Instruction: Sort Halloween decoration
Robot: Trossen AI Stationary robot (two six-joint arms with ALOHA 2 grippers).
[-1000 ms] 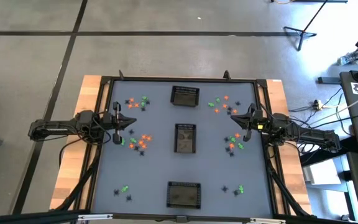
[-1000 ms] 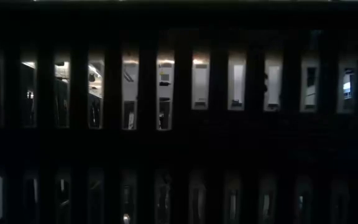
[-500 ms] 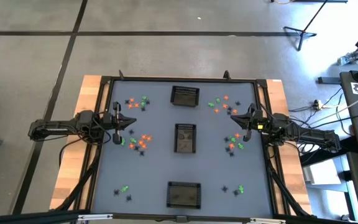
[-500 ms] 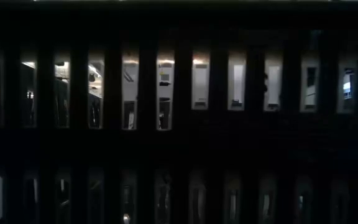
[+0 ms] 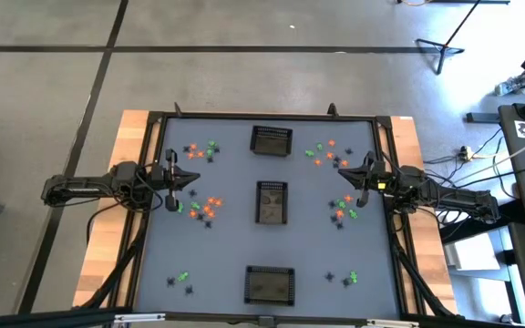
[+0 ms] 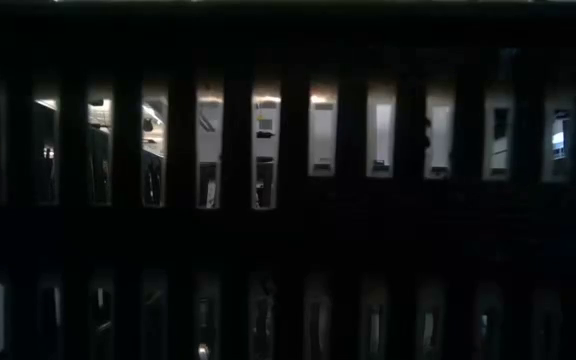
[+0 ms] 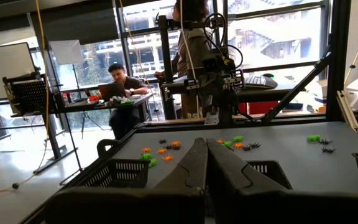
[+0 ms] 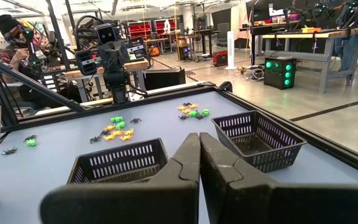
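**Both arms parked, sorting not begun**

Plainly nothing is in hand yet; the left gripper [image 5: 192, 178] is held high at the left edge of the table [image 5: 235, 246], its fingers [image 7: 194, 163] clenched together on nothing; the right gripper [image 5: 346, 176] mirrors it at the right edge, fingers [image 8: 188, 157] likewise pressed shut and empty; each points inward across the table at the other, which reads as a rest pose rather than a reach.

The Halloween decoration [image 5: 204, 206] lies loose in six small clusters, three down each side of the table: far, middle and near; orange, green and black pieces are mixed within the clusters, so I judge the sorting wholly undone. Three black mesh baskets [image 5: 272, 202] stand in a line down the centre, between the two sets of clusters and within reach of either arm; probably the bins for the sorted pieces, though which colour goes where cannot be told. From the wrist views the baskets look empty as far as their insides show.

Surface: a flat grey-blue top inside a dark frame, on a wooden base; floor grey with dark lines. Room: a workshop with large windows, desks and equipment; a person sits at a desk [image 7: 107, 99] beyond the table; another person [image 8: 16, 38] shows behind the left arm. The low view is blocked by a dark slotted wall close to the lens.
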